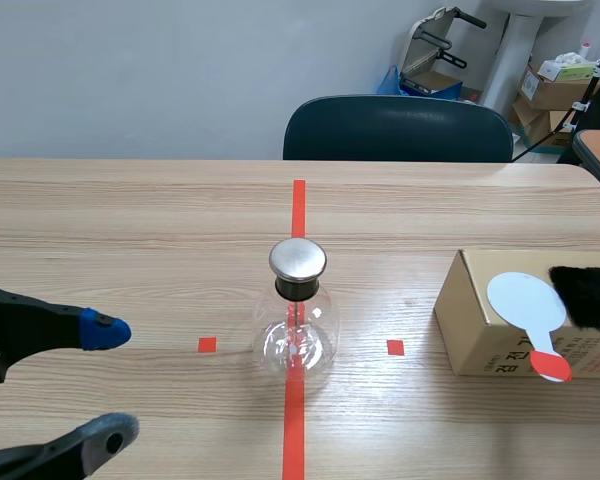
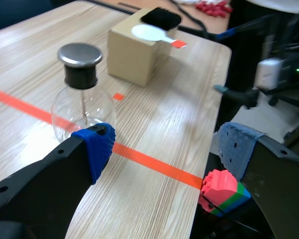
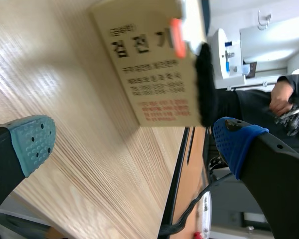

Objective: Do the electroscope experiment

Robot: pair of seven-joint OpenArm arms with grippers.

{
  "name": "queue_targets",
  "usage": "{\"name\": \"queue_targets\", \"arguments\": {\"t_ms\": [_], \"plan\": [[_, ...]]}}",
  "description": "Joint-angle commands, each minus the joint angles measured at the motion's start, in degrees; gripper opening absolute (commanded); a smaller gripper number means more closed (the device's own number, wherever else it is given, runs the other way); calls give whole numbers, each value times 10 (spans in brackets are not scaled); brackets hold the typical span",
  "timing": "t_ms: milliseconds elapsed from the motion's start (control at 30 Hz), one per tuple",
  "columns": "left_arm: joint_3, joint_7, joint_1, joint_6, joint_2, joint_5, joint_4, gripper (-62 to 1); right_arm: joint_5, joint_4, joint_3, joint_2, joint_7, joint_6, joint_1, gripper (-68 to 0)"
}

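Two things are cut off in the scene view: the black fur piece (image 1: 588,298) runs out at the edge, and of the left gripper (image 1: 108,383) only the two fingers show. The right gripper does not appear there at all. Inside the glass electroscope (image 1: 298,322) a thin rod hangs under the metal cap, but what is at its lower end is too small to make out. The electroscope stands upright on the orange-red line in the middle of the desk (image 1: 130,220), well apart from both grippers. The left gripper is partly open and holds nothing; in its wrist view the electroscope is ahead of the blue-padded finger (image 2: 94,147). The right gripper (image 3: 137,142) is spread wide and is empty, with the cardboard box (image 3: 149,64) ahead of it. Only the scene and left wrist views show the whole white paddle (image 1: 525,300) with its red handle, lying on top of the box and touching the fur piece. Only the left wrist view shows a pink, green and blue block (image 2: 224,191) past the desk edge; what it is I cannot tell.
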Motion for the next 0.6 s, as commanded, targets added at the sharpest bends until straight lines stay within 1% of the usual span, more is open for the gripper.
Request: {"name": "queue_targets", "arguments": {"t_ms": [0,33,133,200,267,333,433,467,500,533,567], "plan": [[-15,13,0,10,12,-26,10,-159,41,42,2,32,21,-35,-19,4],[-22,30,0,20,19,-40,10,-159,72,63,2,46,29,-35,-35,4],[-52,72,0,42,43,-66,10,-159,155,122,12,86,41,-1,-67,4],[-80,104,0,51,60,-75,10,-159,205,163,25,108,41,35,-79,4],[-112,143,0,59,81,-76,10,-159,254,200,42,127,40,77,-83,4],[-151,181,10,71,104,-76,10,-159,291,234,59,142,31,129,-82,4],[-223,222,39,73,142,-72,10,-159,331,284,80,162,5,225,-76,4],[-248,233,50,73,153,-72,10,-159,341,298,84,165,-8,253,-70,4],[-273,243,61,73,164,-68,10,-159,353,313,85,167,-22,279,-61,4],[-298,252,73,73,172,-64,10,-159,365,325,84,169,-37,299,-50,4],[-323,261,85,73,180,-62,10,-159,383,337,84,170,-53,324,-37,4]]}}
